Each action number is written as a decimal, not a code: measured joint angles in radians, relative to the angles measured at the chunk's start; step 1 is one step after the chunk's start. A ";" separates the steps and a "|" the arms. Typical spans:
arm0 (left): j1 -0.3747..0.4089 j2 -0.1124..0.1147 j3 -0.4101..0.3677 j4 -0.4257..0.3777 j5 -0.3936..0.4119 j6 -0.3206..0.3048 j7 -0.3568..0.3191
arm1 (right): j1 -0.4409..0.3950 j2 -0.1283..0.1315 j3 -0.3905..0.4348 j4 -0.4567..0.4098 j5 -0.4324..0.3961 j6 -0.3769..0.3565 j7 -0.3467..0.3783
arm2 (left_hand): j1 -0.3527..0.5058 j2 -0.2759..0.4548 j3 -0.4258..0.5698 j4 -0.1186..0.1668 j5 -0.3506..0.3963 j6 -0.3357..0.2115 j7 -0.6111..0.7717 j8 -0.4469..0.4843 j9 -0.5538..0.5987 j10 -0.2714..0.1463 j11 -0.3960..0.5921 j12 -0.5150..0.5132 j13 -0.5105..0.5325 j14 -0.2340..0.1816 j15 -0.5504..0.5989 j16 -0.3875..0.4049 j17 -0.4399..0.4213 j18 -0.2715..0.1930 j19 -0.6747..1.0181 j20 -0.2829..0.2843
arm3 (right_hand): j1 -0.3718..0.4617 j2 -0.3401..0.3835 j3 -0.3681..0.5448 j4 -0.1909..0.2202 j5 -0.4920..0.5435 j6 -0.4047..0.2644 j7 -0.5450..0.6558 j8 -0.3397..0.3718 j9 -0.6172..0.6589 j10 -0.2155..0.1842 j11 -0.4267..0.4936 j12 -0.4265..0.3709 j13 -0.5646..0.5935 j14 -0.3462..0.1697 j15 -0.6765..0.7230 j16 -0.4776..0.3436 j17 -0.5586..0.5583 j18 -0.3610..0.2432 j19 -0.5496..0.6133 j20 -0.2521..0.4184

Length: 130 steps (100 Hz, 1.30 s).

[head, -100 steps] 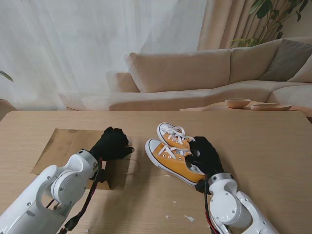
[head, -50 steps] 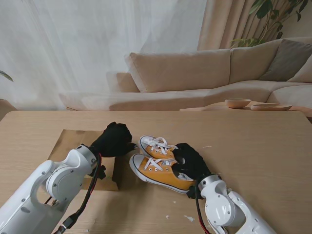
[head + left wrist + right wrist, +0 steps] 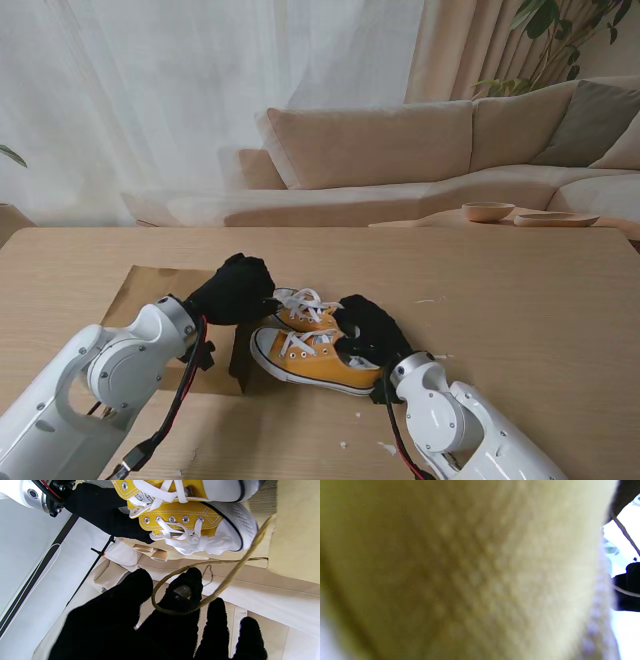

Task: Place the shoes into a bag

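Canvas shoes (image 3: pixel 318 352) slid left, clasped in right robot hand (image 3: pixel 366 328); left robot hand (image 3: pixel 236 288) hooks bag's twine loop (image 3: pixel 212 585).

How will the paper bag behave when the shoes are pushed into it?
The bag is held open, so it probably takes the shoes in rather than buckling or sliding. Its twine handle, looped over the left hand's finger, helps hold it in place.

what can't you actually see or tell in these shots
- Bag mouth: in the stand view the left hand and arm cover the paper bag opening.
- Right hand grip: its fingers are hidden behind the yellow shoes.
- Right wrist view: a blurred surface fills it.
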 measured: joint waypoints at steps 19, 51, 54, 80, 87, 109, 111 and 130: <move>-0.019 0.005 0.025 -0.002 -0.005 0.008 -0.015 | 0.039 0.000 -0.046 0.026 -0.001 -0.027 0.003 | 0.000 0.000 0.000 0.000 0.000 0.000 0.000 0.002 0.000 0.000 0.000 0.000 0.000 0.000 0.000 0.000 0.000 0.000 0.000 0.000 | 0.000 0.001 -0.006 0.000 0.000 0.000 0.000 0.002 0.001 -0.001 0.007 0.019 0.000 0.000 0.023 0.010 -0.002 0.000 0.046 0.000; -0.056 0.007 0.080 -0.008 -0.030 0.040 -0.036 | 0.105 -0.002 -0.133 0.069 -0.001 -0.076 0.009 | -0.001 0.000 0.000 0.000 0.000 0.000 -0.002 0.003 -0.010 -0.002 -0.005 0.000 0.000 0.000 0.000 0.000 0.000 0.000 0.000 0.000 | 0.000 0.001 -0.008 0.000 0.000 0.000 -0.003 0.020 0.010 -0.002 0.011 0.037 0.000 0.000 0.049 0.024 -0.013 -0.009 0.127 -0.009; -0.060 0.008 0.086 -0.008 -0.034 0.044 -0.037 | 0.113 -0.003 -0.143 0.074 0.000 -0.079 0.009 | -0.001 0.000 0.000 0.000 0.000 0.000 -0.002 0.003 -0.010 -0.002 -0.005 0.000 0.000 0.000 0.000 0.000 0.000 0.000 0.000 0.000 | 0.000 0.001 -0.008 0.000 0.000 0.000 -0.003 0.021 0.010 -0.002 0.013 0.039 0.000 0.000 0.057 0.025 -0.013 -0.009 0.134 -0.010; -0.086 0.008 0.134 -0.025 -0.075 0.076 -0.054 | 0.186 -0.023 -0.235 0.116 0.012 -0.067 -0.009 | -0.001 0.000 0.000 0.000 0.000 0.000 -0.003 0.009 -0.010 -0.002 -0.005 0.000 0.000 -0.001 0.000 0.001 0.000 0.000 0.000 0.001 | 0.000 0.001 -0.010 0.000 0.000 0.000 -0.003 0.021 0.020 -0.004 0.028 0.059 0.002 0.000 0.122 0.057 -0.013 -0.020 0.266 -0.011; -0.092 0.009 0.151 -0.033 -0.085 0.083 -0.056 | 0.206 -0.031 -0.258 0.123 0.020 -0.044 -0.016 | -0.001 0.000 0.000 0.000 0.000 0.000 -0.003 0.009 -0.010 -0.002 -0.005 0.000 0.000 -0.001 0.000 0.003 0.000 0.000 0.000 0.001 | 0.000 0.001 -0.010 0.000 0.000 0.000 -0.003 0.021 0.020 -0.004 0.037 0.069 0.014 0.000 0.141 0.067 -0.010 -0.025 0.330 -0.011; -0.128 0.009 0.219 -0.043 -0.115 0.123 -0.060 | 0.258 -0.060 -0.320 0.144 0.031 0.033 -0.036 | -0.001 0.000 0.000 0.000 0.000 0.000 -0.003 0.010 -0.011 -0.002 -0.005 0.001 0.000 -0.001 0.000 0.011 0.000 0.000 0.000 0.021 | 0.000 0.001 -0.011 0.000 0.000 0.000 -0.003 0.021 0.031 -0.002 0.075 0.099 0.035 0.001 0.191 0.097 0.000 -0.035 0.442 -0.013; -0.133 0.009 0.225 -0.043 -0.118 0.127 -0.060 | 0.261 -0.061 -0.324 0.144 0.033 0.036 -0.035 | -0.001 0.000 0.000 0.000 0.000 0.000 -0.003 0.010 -0.011 -0.002 -0.005 0.001 0.000 -0.001 0.000 0.011 0.000 0.000 0.000 0.022 | 0.000 0.001 -0.011 0.000 0.000 0.000 -0.003 0.021 0.031 -0.002 0.079 0.101 0.035 0.001 0.198 0.099 0.001 -0.035 0.448 -0.014; -0.183 0.002 0.286 -0.038 -0.134 0.167 -0.045 | 0.289 -0.071 -0.358 0.139 0.032 0.109 -0.012 | -0.001 0.000 0.000 0.000 0.000 0.000 -0.011 0.010 -0.021 -0.002 -0.005 0.002 0.000 -0.001 0.000 0.012 0.000 0.000 0.000 0.030 | 0.000 0.001 -0.019 0.000 0.000 0.000 -0.003 0.021 0.040 -0.002 0.111 0.127 0.046 0.004 0.235 0.116 0.021 -0.035 0.484 -0.015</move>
